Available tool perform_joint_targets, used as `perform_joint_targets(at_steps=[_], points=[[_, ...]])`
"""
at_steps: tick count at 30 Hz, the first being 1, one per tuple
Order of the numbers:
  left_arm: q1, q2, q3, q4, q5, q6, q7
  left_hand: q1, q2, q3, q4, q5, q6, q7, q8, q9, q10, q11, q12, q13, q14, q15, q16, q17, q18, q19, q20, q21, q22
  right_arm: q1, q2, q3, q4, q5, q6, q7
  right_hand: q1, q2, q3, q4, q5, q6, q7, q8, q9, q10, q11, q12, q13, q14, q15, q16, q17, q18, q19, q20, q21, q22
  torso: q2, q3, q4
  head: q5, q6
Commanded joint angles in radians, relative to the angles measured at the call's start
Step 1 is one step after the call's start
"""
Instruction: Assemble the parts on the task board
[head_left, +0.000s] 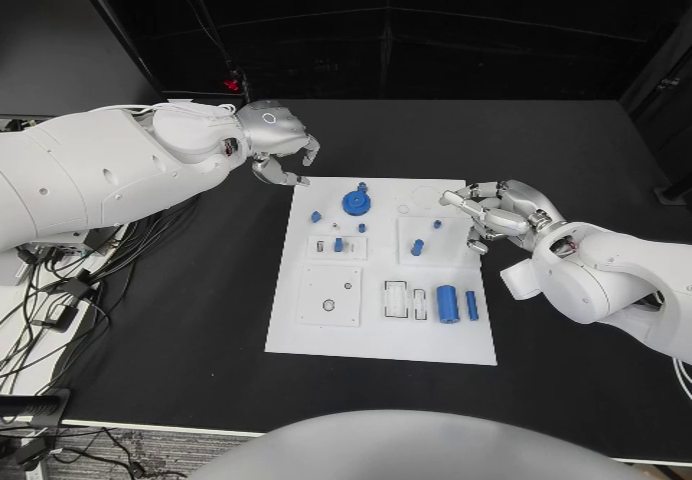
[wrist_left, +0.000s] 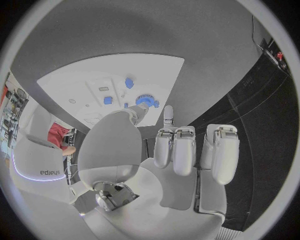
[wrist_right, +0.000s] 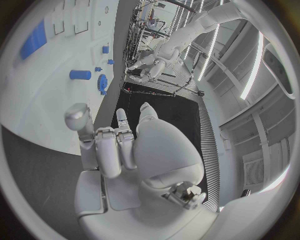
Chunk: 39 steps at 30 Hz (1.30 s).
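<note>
The white task board (head_left: 378, 335) lies mid-table. On its far part sits a blue gear (head_left: 356, 203) with several small blue pieces (head_left: 417, 246) around it. Two blue cylinders (head_left: 449, 303) lie at its near right. My left hand (head_left: 278, 145) hovers over the black table just past the board's far left corner, fingers loosely curled and holding nothing. The left wrist view has that hand (wrist_left: 181, 150) with the gear (wrist_left: 145, 101) beyond it. My right hand (head_left: 498, 215) hangs at the board's far right edge, fingers apart and empty. The right wrist view shows it (wrist_right: 119, 150) above the board (wrist_right: 37, 100).
Bare black table (head_left: 577, 150) surrounds the board. A tangle of cables (head_left: 58, 290) hangs off the table's left side under my left arm. The board carries rectangular recesses (head_left: 330, 295) at its near middle.
</note>
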Motion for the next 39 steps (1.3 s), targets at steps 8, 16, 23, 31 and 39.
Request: perform_joint_targets(at_steps=[8, 16, 23, 31, 39], points=[[0.003, -0.011, 0.0, 0.042, 0.445, 0.312, -0.187, -0.155, -0.028, -0.113, 0.003, -0.002, 0.09, 0.027, -0.089, -0.045, 0.104, 0.028, -0.001, 0.263, 0.105, 0.027, 0.001, 0.263, -0.007, 0.105, -0.009, 0.003, 0.263, 0.001, 0.001, 0.0, 0.002, -0.003, 0.007, 0.002, 0.007, 0.002, -0.006, -0.002, 0.007, -0.007, -0.001, 0.005, -0.001, 0.11, 0.001, -0.006, 0.114, 0.056, 0.0, -0.001, 0.18, 0.005, -0.005, 0.0, 0.0, 0.001, 0.0, -0.0011, 0.001, -0.003, 0.0], [0.003, 0.012, 0.0, 0.031, 0.555, 0.42, -0.265, -0.215, -0.036, -0.129, 0.004, -0.001, 0.135, 0.029, -0.153, -0.069, 0.104, 0.032, -0.001, 0.263, 0.105, 0.033, 0.001, 0.263, -0.007, 0.105, -0.01, 0.003, 0.263, 0.001, 0.003, 0.0, 0.001, -0.003, 0.008, 0.002, 0.007, 0.002, -0.006, -0.002, 0.007, -0.007, -0.001, 0.005, -0.001, 0.11, 0.001, -0.006, 0.114, 0.056, 0.0, -0.001, 0.18, 0.005, -0.005, 0.0, 0.0, 0.001, 0.001, -0.0014, -0.0002, -0.002, 0.001], [0.001, 0.042, 0.0, -0.005, 0.582, 0.485, -0.29, -0.21, -0.033, -0.09, 0.002, -0.001, 0.158, 0.009, -0.106, -0.027, 0.104, 0.016, -0.001, 0.263, 0.105, 0.02, 0.001, 0.263, -0.007, 0.105, -0.011, 0.003, 0.263, 0.001, 0.004, 0.0, 0.0, -0.003, 0.009, 0.003, 0.007, 0.002, -0.007, -0.002, 0.007, -0.007, -0.001, 0.005, -0.001, 0.11, 0.001, -0.006, 0.114, 0.056, 0.0, -0.001, 0.18, 0.005, -0.006, 0.0, -0.002, 0.0, 0.001, -0.0015, -0.0009, -0.005, 0.003], [-0.004, 0.089, 0.0, -0.062, 0.585, 0.557, -0.301, -0.199, -0.025, -0.089, 0.003, -0.002, 0.117, -0.01, -0.036, 0.042, 0.104, -0.003, -0.001, 0.263, 0.105, 0.003, 0.001, 0.263, -0.007, 0.105, -0.014, 0.003, 0.263, 0.001, 0.005, 0.0, 0.0, -0.003, 0.008, 0.003, 0.007, 0.002, -0.007, -0.002, 0.007, -0.007, -0.001, 0.005, -0.001, 0.11, 0.001, -0.006, 0.114, 0.056, 0.0, -0.001, 0.18, 0.005, -0.006, 0.0, -0.002, 0.0, 0.0, -0.0006, 0.0005, -0.005, 0.0], [-0.009, 0.142, 0.0, -0.127, 0.581, 0.661, -0.315, -0.207, -0.024, -0.105, 0.003, -0.001, 0.105, -0.016, 0.001, 0.081, 0.104, -0.009, -0.001, 0.263, 0.105, -0.003, 0.001, 0.263, -0.007, 0.105, -0.018, 0.003, 0.263, 0.001, 0.009, 0.0, -0.002, -0.003, 0.008, 0.004, 0.007, 0.002, -0.007, -0.002, 0.007, -0.007, -0.001, 0.005, -0.001, 0.11, 0.001, -0.006, 0.114, 0.056, 0.0, -0.001, 0.18, 0.005, -0.006, 0.0, -0.002, 0.0, 0.001, -0.0016, -0.0005, -0.004, 0.0]])
